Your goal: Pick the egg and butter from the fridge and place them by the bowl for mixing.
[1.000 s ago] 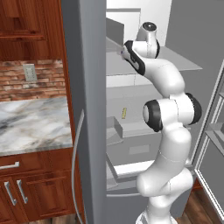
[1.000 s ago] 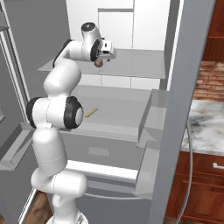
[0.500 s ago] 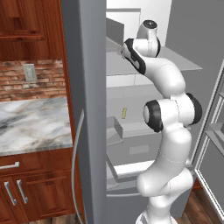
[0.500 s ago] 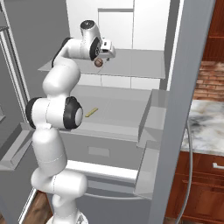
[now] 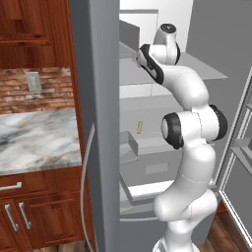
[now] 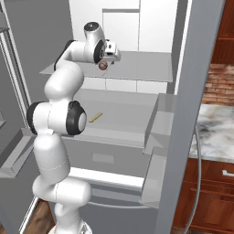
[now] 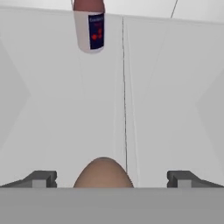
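1. Fridge (image 6: 192, 114) stood open; grey door edge ran down the middle of the left base view, and down the right side of the right base view.
2. Arm reached up to the upper shelf (image 6: 141, 64), gripper (image 6: 109, 55) over about the middle of the shelf in the right base view.
3. In the left base view the gripper (image 5: 140, 58) was mostly hidden behind the arm's wrist, at the shelf edge.
4. Fingers (image 7: 41, 178) were spread wide apart, one tip low left and the other low right in the hand view; nothing gripped.
5. Egg (image 7: 103, 173) sat between the two tips in the hand view, brownish-tan, lower part cut off by the frame bottom; gaps showed on both sides, so no finger touched it.
6. In the right base view the egg (image 6: 103, 66) was a small brown ball just below the gripper, on the upper shelf.
7. Butter (image 6: 95, 117) lay on the lower shelf, a thin yellow-green stick, well below the gripper; also seen in the left base view (image 5: 139, 127).
8. Bottle (image 7: 89, 25) with a dark label and reddish top stood at the back of the upper shelf, well apart from the egg.
9. Marble counter (image 5: 34, 138) sat beside the fridge, over wooden cabinets (image 5: 39, 211).
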You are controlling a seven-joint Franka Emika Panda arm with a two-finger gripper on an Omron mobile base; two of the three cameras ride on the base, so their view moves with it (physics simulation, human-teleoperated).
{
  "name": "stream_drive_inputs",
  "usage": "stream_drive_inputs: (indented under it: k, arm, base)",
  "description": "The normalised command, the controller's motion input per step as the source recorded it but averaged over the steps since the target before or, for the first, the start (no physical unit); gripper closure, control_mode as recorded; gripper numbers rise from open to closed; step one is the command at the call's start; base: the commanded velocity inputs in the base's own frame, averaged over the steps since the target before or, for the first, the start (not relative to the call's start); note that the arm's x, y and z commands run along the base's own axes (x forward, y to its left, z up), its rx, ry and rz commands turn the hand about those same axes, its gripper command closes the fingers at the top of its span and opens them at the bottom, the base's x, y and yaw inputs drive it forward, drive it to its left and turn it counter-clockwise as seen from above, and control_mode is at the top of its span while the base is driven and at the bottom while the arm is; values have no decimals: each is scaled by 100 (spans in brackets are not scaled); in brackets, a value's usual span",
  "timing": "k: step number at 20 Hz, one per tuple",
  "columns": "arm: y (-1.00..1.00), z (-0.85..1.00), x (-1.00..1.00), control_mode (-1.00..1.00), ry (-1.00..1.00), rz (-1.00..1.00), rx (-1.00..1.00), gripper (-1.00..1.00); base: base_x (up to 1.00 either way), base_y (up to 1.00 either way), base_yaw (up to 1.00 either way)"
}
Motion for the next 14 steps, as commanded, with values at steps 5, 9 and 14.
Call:
stream_drive_inputs:
  k: [5, 9, 14]
  arm:
    - [7, -23, -1, -100, 0, 0, 0, -100]
    - [6, -28, -9, -100, 0, 0, 0, -100]
    - [1, -7, -1, -100, 1, 0, 0, 100]
  base:
    - [0, 0, 0]
    - [0, 0, 0]
    - [0, 0, 0]
